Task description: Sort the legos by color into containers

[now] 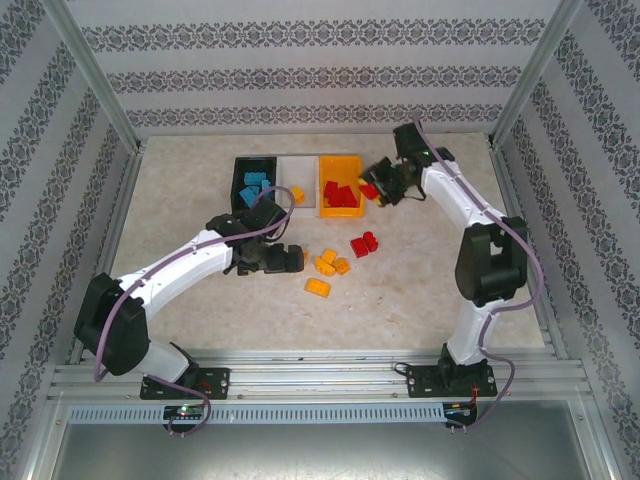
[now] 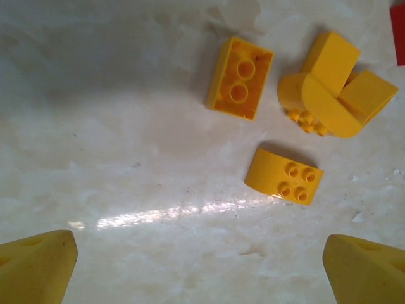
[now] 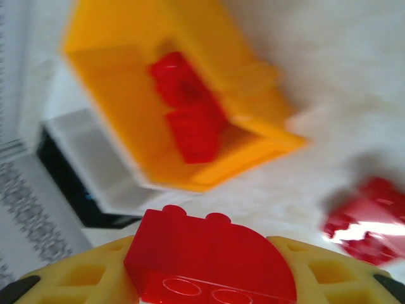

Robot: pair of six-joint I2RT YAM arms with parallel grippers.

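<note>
We see bright, even light in the top view. In the left wrist view the tabletop (image 2: 126, 158) carries a white streak of glare and the yellow bricks (image 2: 285, 177) throw soft shadows. The right wrist view is blurred; the yellow container (image 3: 209, 31) is smeared.

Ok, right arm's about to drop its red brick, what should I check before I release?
1. Grip: right gripper shut on the red brick: ok.
2. Target colour: yellow bin holds red bricks: ok.
3. Brick over the bin: not ok; it looks to be beside the bin's right edge.
4. Left gripper away from the bin, open above yellow bricks: ok.
5. Height above the rim: cannot tell.
</note>
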